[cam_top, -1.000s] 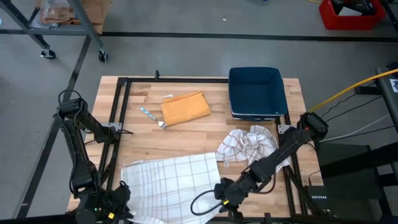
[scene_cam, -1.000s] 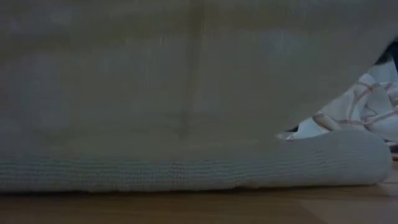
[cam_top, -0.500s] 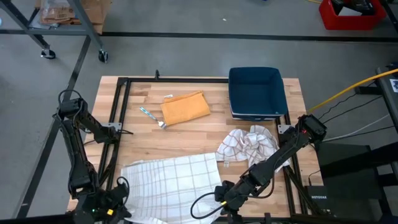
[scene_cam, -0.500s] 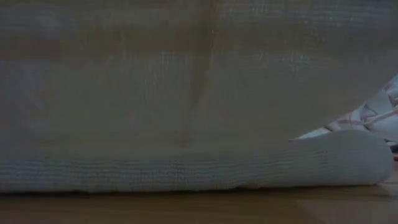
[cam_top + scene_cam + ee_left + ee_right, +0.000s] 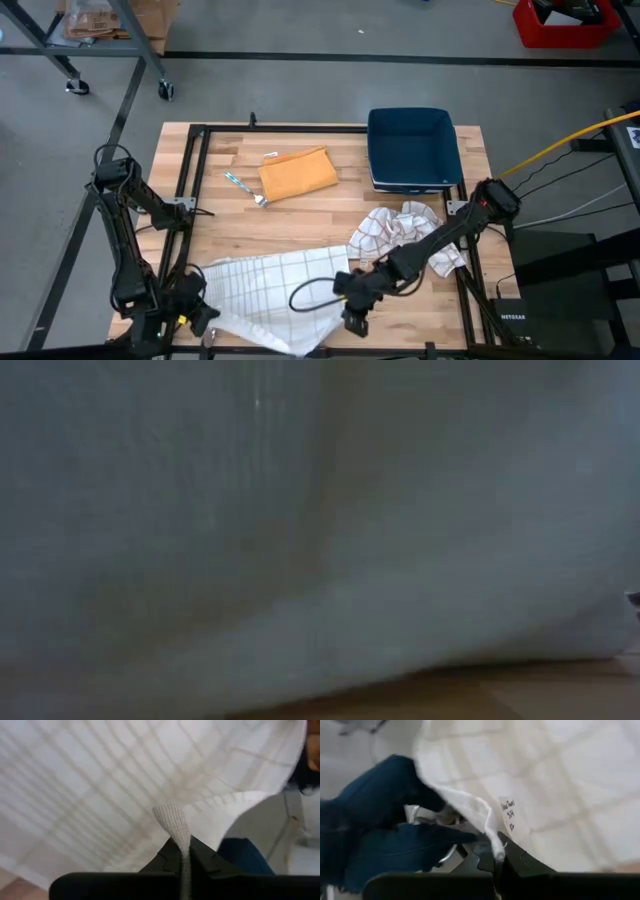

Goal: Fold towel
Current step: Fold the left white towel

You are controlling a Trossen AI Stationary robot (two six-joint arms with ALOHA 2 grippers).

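Observation:
A white towel with thin tan checks [image 5: 275, 290] lies at the table's near edge, and its far part rests on the wood. It fills the low view as a pale sheet [image 5: 300, 540]. My left gripper [image 5: 195, 308] is at its near left corner, shut on it. My right gripper [image 5: 350, 298] is at its near right corner, also shut on it. In both wrist views the checked cloth spreads away beyond the fingers. My left gripper [image 5: 181, 847] pinches the towel's near left corner [image 5: 172, 817] between its two fingers; a small tab of cloth sticks out past the tips. The corner is lifted off the table and the cloth runs away from it fairly smooth. My right gripper [image 5: 495, 855] pinches the towel's near right edge [image 5: 487, 827] between its two fingers, close to a small sewn label [image 5: 509, 815]. That edge is raised off the table, with the cloth sloping down to the part that lies flat.
A crumpled checked cloth [image 5: 405, 232] lies right of the towel, under the right arm. Farther back are a blue bin [image 5: 412, 148], a folded orange cloth [image 5: 298, 173] and a small utensil [image 5: 245, 187]. Black frame rails [image 5: 190, 200] run along the table's edges.
Both grippers have moved from the near edge toward the far edge, keeping their hold. The towel's near edge has moved with them and now hangs between them; its far part has stayed on the table.

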